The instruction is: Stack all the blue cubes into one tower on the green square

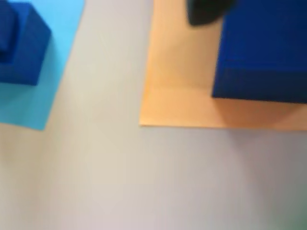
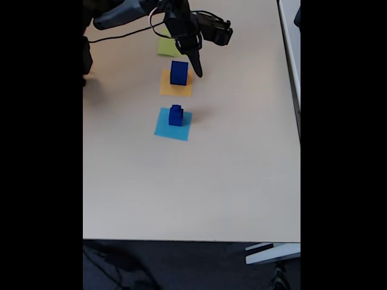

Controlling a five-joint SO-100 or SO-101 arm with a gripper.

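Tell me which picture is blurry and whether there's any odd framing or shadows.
Wrist view: soft and blurred, edges of the large blue cube and orange square smeared. Fixed view: sharper, black bars on both sides, a faint shadow right of the small cube stack on the light-blue square.

Pale table; orange square beside light-blue square; dark floor below.

Upper right: we see a large blue cube on the orange square, running off the right edge.
Top centre: a blurred dark shape at the cube's upper left corner; it is the tip of our gripper finger.
Upper left: smaller blue cubes, apparently stacked, on the light-blue square.
Elsewhere: pale table.
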